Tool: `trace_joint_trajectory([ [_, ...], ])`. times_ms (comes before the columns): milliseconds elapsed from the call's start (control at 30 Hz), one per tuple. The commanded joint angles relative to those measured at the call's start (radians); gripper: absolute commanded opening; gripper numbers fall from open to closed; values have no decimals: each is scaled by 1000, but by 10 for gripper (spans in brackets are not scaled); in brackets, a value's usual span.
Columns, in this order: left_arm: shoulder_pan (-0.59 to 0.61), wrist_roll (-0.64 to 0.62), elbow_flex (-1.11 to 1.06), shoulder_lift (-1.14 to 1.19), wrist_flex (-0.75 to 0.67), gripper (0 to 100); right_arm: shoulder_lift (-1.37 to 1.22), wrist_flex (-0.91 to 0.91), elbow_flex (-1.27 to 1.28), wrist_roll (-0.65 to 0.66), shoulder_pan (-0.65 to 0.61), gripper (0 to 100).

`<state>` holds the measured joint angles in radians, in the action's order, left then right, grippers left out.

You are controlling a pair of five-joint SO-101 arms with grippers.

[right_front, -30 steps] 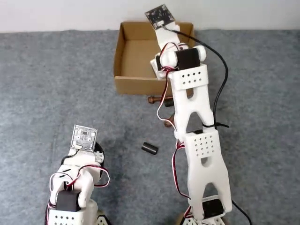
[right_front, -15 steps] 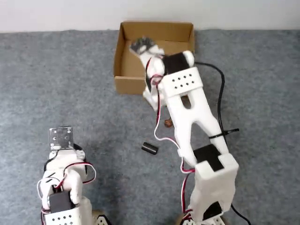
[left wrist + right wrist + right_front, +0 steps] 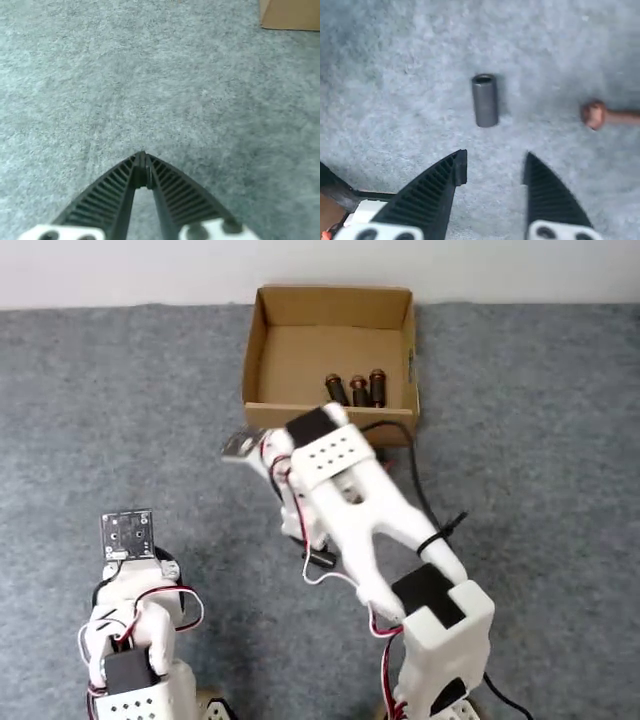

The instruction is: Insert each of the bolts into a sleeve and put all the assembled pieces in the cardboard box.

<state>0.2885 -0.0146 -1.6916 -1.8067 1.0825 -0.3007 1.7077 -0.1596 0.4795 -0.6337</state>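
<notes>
So the right claw (image 3: 495,159) is wide open, holding nothing, its black ribbed fingers (image 3: 440,185) spread over the grey carpet (image 3: 395,60). Just ahead of the gap lies a dark sleeve (image 3: 484,100), flat on its side, hollow end facing away from the claw and not touching either finger. Off to one side of it, clearly apart, there's a copper-coloured bolt (image 3: 594,114) lying on the carpet too, round head toward the sleeve and shank running out of the shot. From above, the right arm (image 3: 350,500) is bent low across the middle of the table, and it covers little of the sleeve (image 3: 320,559), just a wire crossing it at the arm's edge. Past the arm's far end sits the box (image 3: 262,340), open on top, with three assembled pieces (image 3: 355,390) lying side by side inside, tucked near its right wall and toward the front edge. The left claw (image 3: 142,159) is shut tight, tips pressed together with nothing between them, hanging over bare carpet, and a corner of the box (image 3: 290,15) peeks in far beyond it. The left arm (image 3: 130,640) itself is folded up at the near left corner of the table, well apart from the sleeve, the bolt and the box.
</notes>
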Motion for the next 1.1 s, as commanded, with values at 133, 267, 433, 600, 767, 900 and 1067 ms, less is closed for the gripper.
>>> trace_joint_trajectory([
  [133,-9,-5,8,-14,12,5,-42,-147,78,12,-38,209],
  [267,-9,-5,8,-14,12,5,-127,-217,78,15,-38,209],
  [433,-9,-5,8,-14,12,5,-220,-262,78,15,-42,208],
  [600,-9,-5,8,-14,23,5,-305,-252,78,17,-42,169],
  [767,-9,-5,8,-14,23,5,-329,-205,31,17,-47,4],
  [900,-9,-5,8,-14,25,5,-329,-160,14,14,-42,9],
  [1067,-9,-5,8,-14,25,5,-242,-87,-21,9,-41,9],
])
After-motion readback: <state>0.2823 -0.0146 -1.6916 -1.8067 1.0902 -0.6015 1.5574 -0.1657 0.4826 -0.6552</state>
